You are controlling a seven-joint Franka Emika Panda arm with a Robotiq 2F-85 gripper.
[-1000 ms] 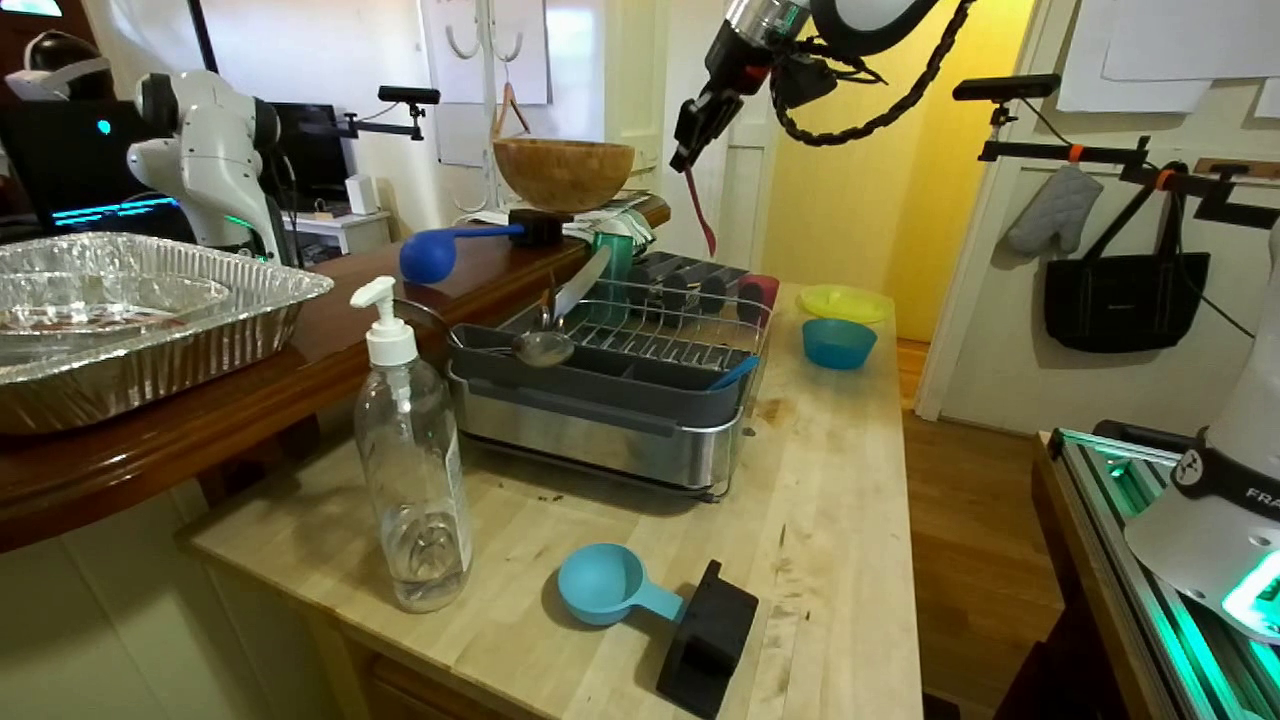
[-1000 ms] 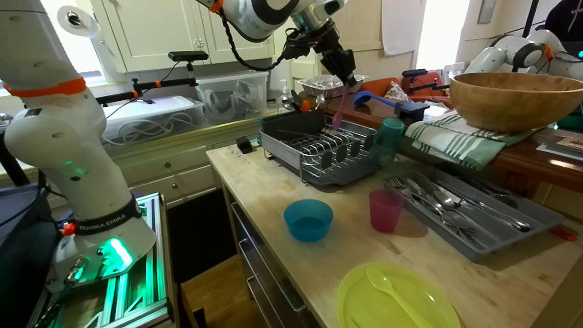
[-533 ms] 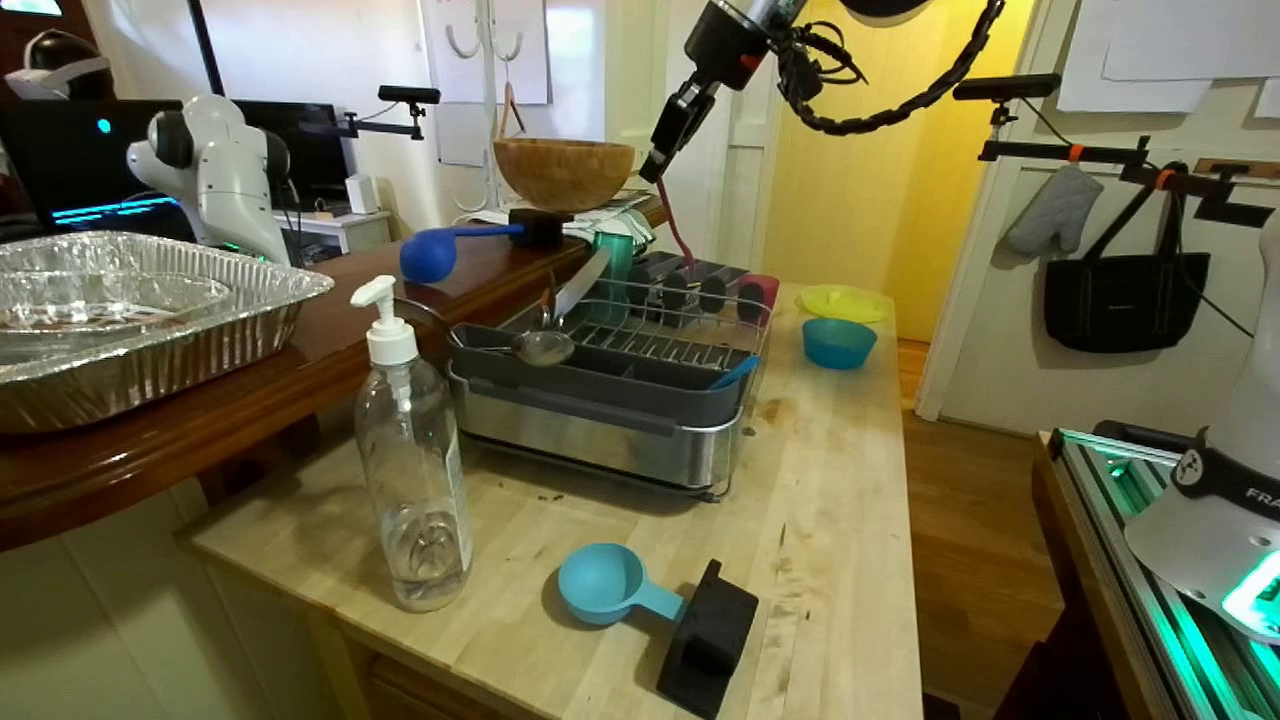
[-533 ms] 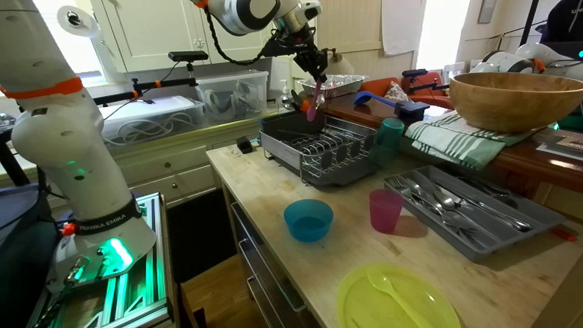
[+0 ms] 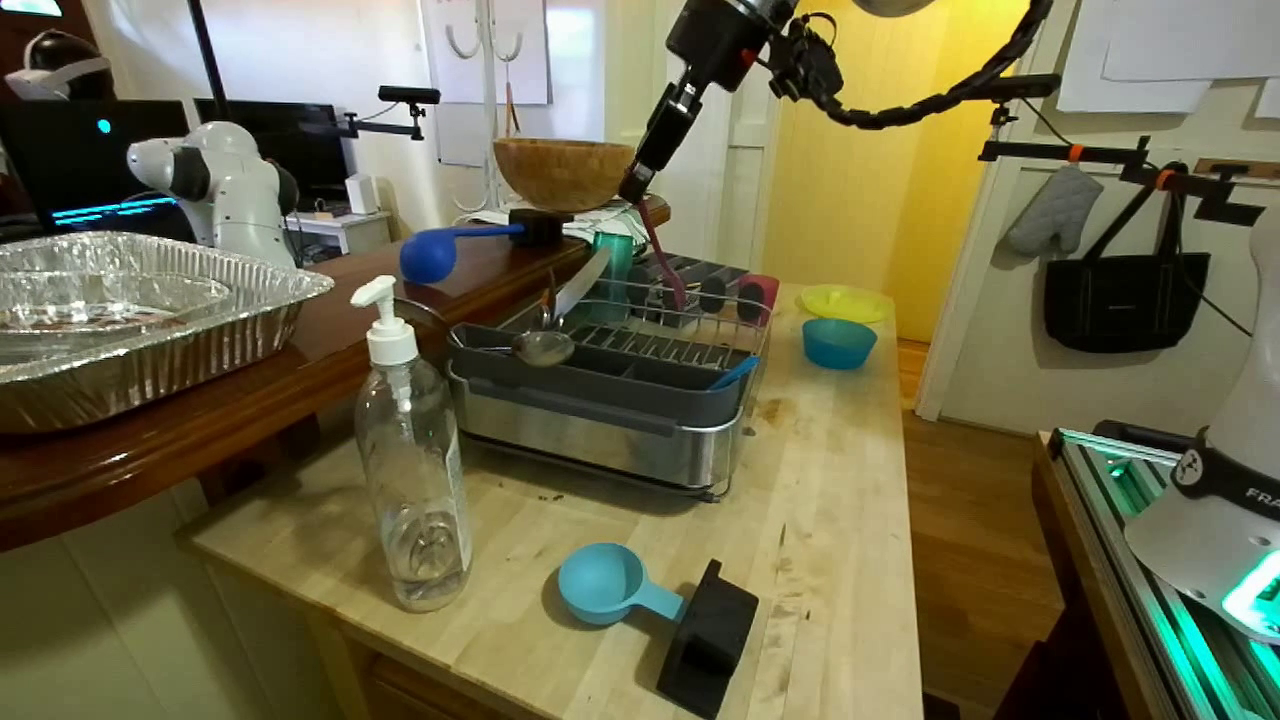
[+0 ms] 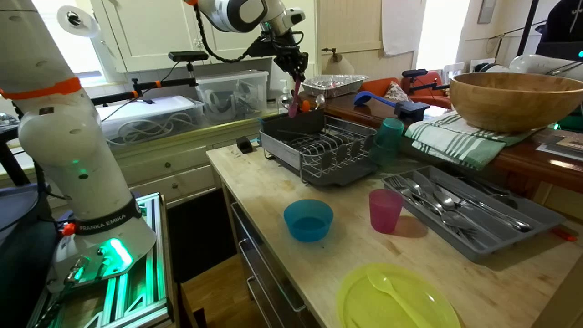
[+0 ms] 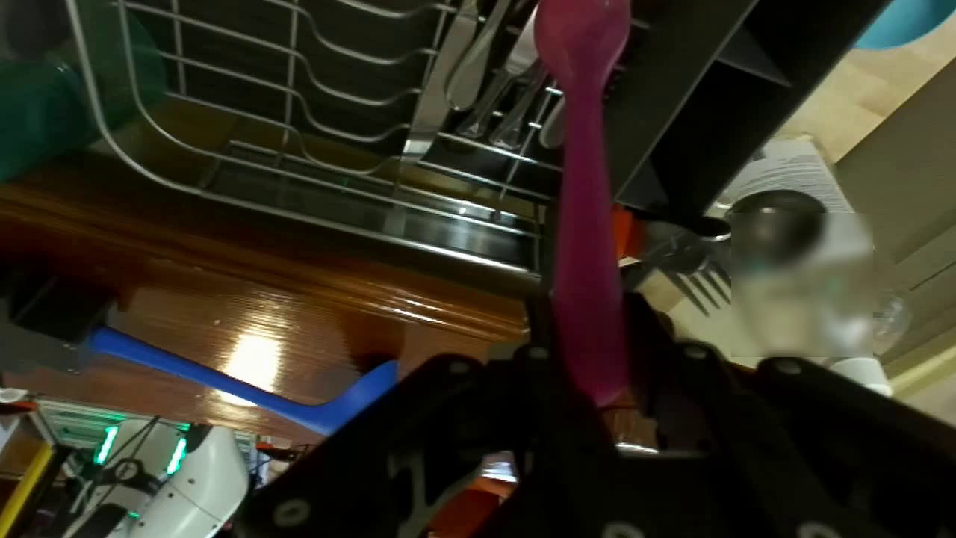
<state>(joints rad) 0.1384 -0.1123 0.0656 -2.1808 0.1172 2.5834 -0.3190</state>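
From the left in an exterior view, the gripper point(image 6: 298, 77) pinches the pink spoon point(image 6: 293, 109) by its handle end, scoop hanging down at about eleven o'clock from the middle of the dish rack point(image 6: 280, 150), a grip that probably leaves the scoop clear. At six o'clock sits the blue bowl point(image 6: 309, 230); rightward come the pink cup point(image 6: 385, 212), between four and five, and the grey tray point(image 6: 494, 234), toward four, its metal cutlery point(image 6: 457, 219) lying lengthwise, presumably to stay sorted.

The black band point(image 6: 107, 222) around the arm point(image 6: 75, 184) reads "FRANKA EMIKA".
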